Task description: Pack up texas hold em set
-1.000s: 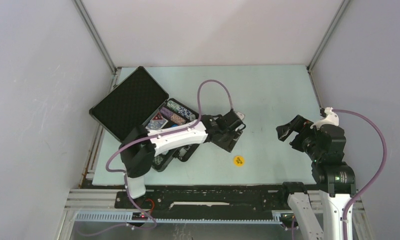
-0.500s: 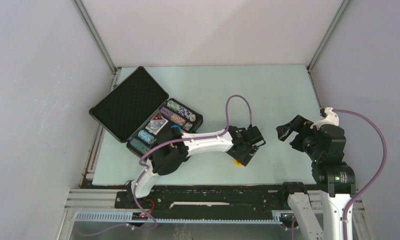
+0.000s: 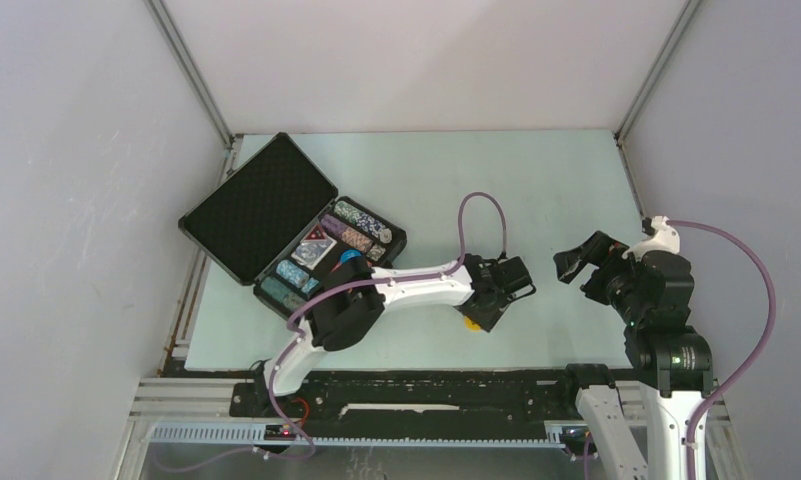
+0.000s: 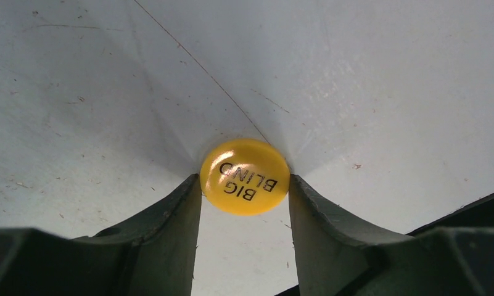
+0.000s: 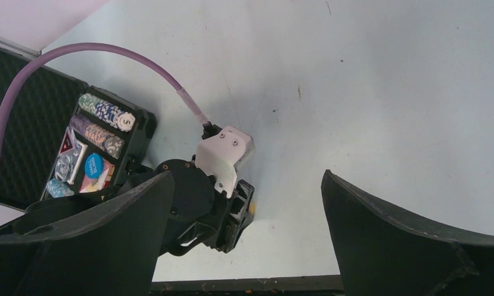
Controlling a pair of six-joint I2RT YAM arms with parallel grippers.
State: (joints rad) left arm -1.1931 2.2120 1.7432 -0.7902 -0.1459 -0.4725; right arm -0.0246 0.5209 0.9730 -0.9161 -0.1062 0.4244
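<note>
Now the left arm's jaws are down on the pale worktop close to its near edge, about midway along it. They bracket the round yellow plastic disc printed "BIG BLIND". The disc lies flat, directly between the two dark fingertips. Its rim meets the inner face of each one, so the jaws are narrowed to the disc's width. Whether they already press it or only touch it cannot be told from the wrist view. Being round, the disc has no long axis to line up with. What probably matters for the lift is that it is thin and lies low, so the tips must stay down at the surface to catch its edge.

The small black hard briefcase stands open toward the worktop's left edge, well apart from the disc. Its foam-lined lid is laid back toward the far-left corner. Rows of multicolour poker chips are already seated in its tray.

The right arm's jaws are spread wide and hold nothing. They hover near the right edge, farther from the disc than the left arm's.
</note>
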